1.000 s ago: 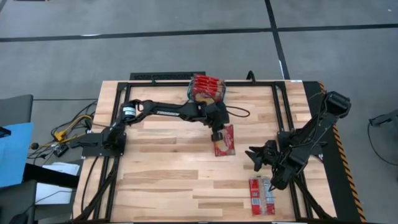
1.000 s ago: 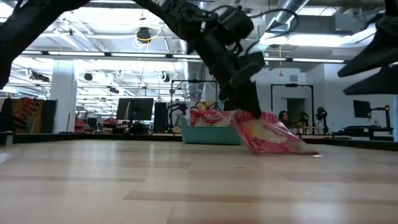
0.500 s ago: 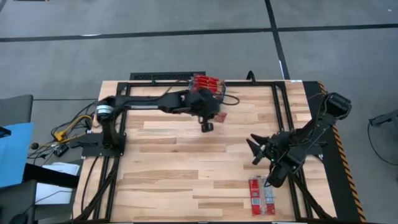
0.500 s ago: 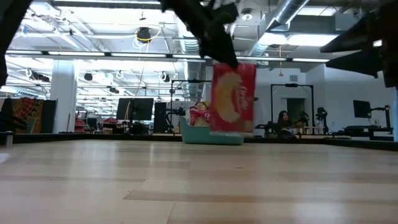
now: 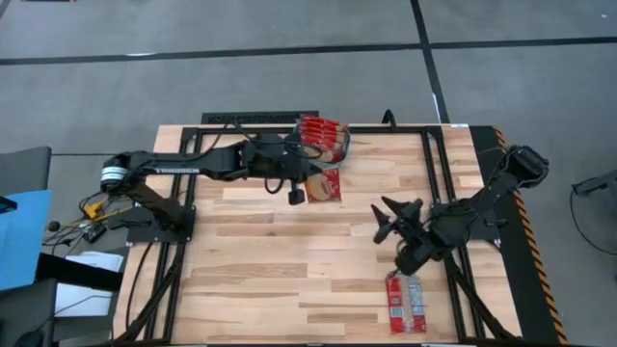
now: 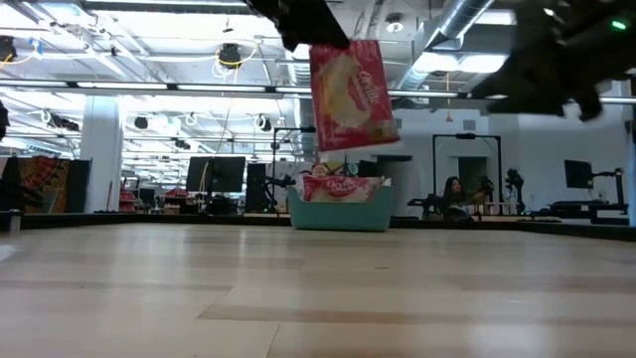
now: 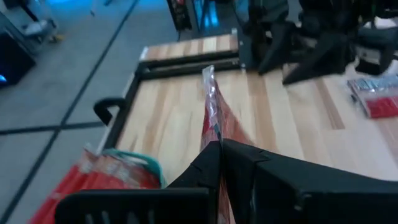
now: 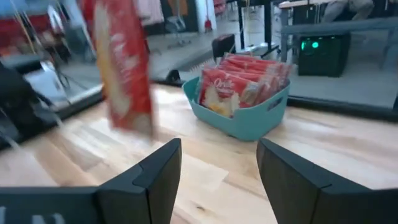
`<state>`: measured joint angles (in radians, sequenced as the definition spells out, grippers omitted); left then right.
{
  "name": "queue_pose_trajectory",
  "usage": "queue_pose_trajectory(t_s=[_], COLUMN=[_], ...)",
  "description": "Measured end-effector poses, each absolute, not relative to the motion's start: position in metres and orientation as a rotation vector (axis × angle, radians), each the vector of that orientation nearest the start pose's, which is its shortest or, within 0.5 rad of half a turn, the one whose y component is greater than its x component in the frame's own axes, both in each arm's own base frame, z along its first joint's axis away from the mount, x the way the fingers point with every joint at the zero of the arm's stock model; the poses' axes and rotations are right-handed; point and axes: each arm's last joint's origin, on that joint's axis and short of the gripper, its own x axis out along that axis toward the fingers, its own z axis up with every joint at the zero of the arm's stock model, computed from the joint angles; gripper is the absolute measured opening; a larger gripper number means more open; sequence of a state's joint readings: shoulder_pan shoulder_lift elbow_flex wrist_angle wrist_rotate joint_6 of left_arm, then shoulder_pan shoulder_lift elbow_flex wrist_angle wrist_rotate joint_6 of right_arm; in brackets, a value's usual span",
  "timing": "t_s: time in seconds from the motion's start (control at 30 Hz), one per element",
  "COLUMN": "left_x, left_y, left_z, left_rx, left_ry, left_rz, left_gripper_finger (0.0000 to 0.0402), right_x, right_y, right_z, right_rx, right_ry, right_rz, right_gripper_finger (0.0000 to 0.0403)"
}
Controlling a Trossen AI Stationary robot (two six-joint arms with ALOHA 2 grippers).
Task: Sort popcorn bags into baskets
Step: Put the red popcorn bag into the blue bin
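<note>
My left gripper (image 5: pixel 295 192) is shut on a red popcorn bag (image 5: pixel 324 183) with a pale picture. It holds the bag in the air just on the near side of the teal basket (image 5: pixel 345 145). In the low view the bag (image 6: pixel 350 94) hangs high above the table, in front of the basket (image 6: pixel 338 212). The basket stands at the far edge, filled with several red bags standing on edge. My right gripper (image 5: pixel 389 222) hovers open over the right half of the table. Another red bag (image 5: pixel 405 302) lies flat by the near edge. My left gripper pinches the bag's upper edge (image 7: pixel 213 127) between its two fingers, coming from above and slanting toward the table's right. The bag is seen edge-on past the fingers. It hangs below them, lifted clear of the table and slightly tilted, its lower edge (image 6: pixel 373 142) above the basket's rim.
A black metal frame (image 5: pixel 251 120) runs along the far edge and down the right side of the wooden table. Bare wood spans the middle and the near left. The right arm (image 5: pixel 482 207) reaches in from the right edge.
My left gripper has lifted the bag off the table and carried it up, toward the left and the far edge, near the basket. The bag, earlier tilted with its lower end on the wood, now hangs clear. My right gripper has drifted a little left and away from the near edge.
</note>
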<state>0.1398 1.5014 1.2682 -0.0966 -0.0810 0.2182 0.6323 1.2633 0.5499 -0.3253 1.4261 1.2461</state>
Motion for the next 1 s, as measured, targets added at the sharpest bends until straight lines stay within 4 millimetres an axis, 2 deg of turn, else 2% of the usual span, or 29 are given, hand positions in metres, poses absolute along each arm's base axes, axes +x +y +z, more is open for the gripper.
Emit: queue_pose_trajectory(t_s=[0.17,0.3,0.43,0.57,0.83,1.0], left_x=[0.339,0.34,0.338,0.333,0.33,0.33], left_y=[0.05,0.05,0.049,0.048,0.048,0.048], left_z=[0.346,0.347,0.348,0.356,0.359,0.359], left_rx=[0.232,0.258,0.256,0.263,0.266,0.281], left_ry=[0.299,0.293,0.291,0.26,0.249,0.25], left_rz=[0.179,0.176,0.166,0.161,0.163,0.161], left_gripper_finger=[0.0,0.0,0.0,0.0,0.0,0.0], right_x=[0.215,0.235,0.24,0.25,0.257,0.257], right_y=[0.085,0.064,0.039,0.018,0.001,-0.005], right_z=[0.203,0.215,0.219,0.227,0.238,0.236], right_rx=[0.146,0.102,0.022,0.085,0.105,0.111], right_ry=[0.189,0.237,0.283,0.281,0.201,0.214], right_rz=[-0.804,-0.717,-0.734,-0.529,-0.351,-0.37], right_gripper_finger=[0.0236,0.0241,0.0245,0.0245,0.0245,0.0237])
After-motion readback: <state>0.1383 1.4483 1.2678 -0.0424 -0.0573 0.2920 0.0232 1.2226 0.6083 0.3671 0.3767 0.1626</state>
